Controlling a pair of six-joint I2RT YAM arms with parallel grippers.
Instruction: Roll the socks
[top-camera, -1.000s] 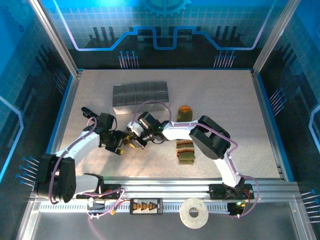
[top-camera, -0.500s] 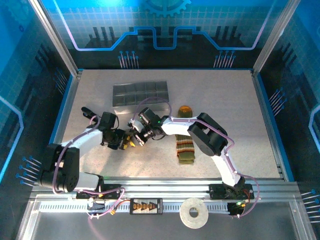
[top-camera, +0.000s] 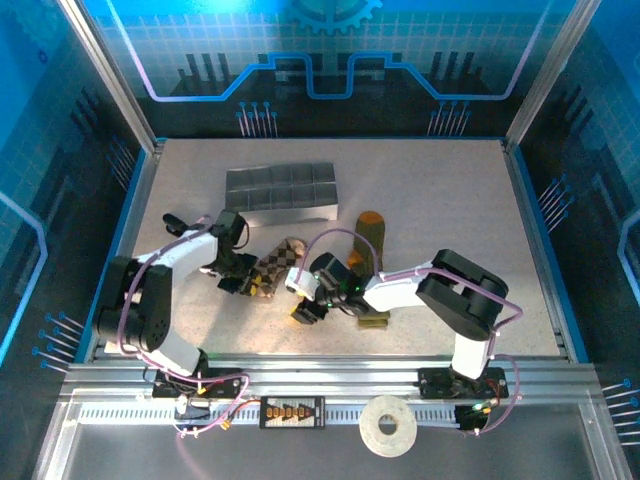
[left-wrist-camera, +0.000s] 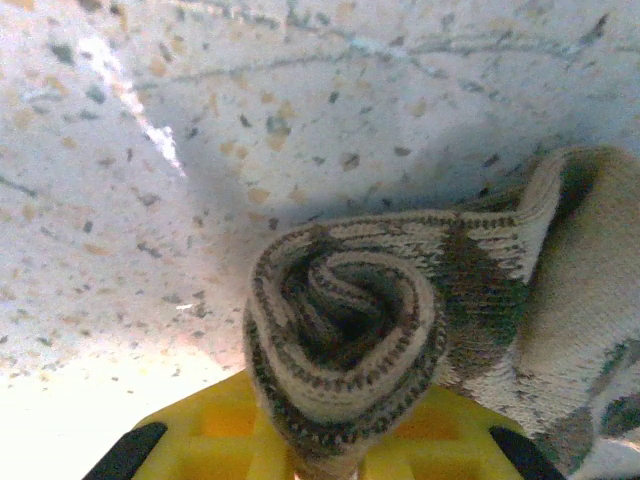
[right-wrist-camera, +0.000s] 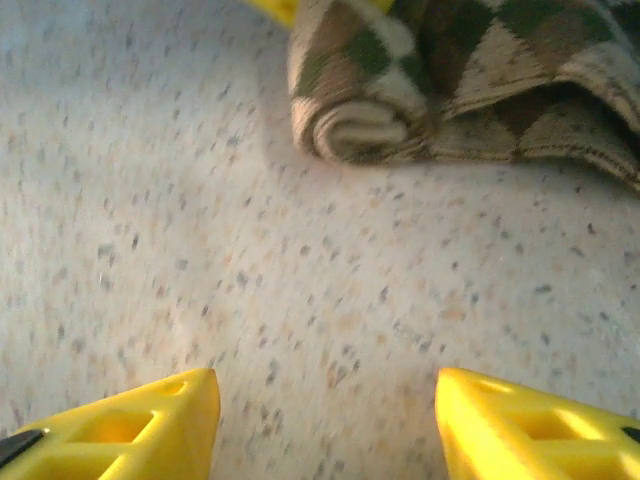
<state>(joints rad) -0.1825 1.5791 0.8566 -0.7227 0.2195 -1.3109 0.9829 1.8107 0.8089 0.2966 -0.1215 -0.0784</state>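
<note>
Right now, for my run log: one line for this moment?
left gripper: shut on argyle sock, end rolled | right gripper: open, empty | green sock: unrolled

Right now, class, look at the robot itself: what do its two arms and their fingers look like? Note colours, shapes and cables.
The left arm and the right arm are both built of white links joined by bulky black joints. Thin purple cables loop along each arm. The fingers are bright yellow and wedge-shaped, with moulded recesses in them.
</note>
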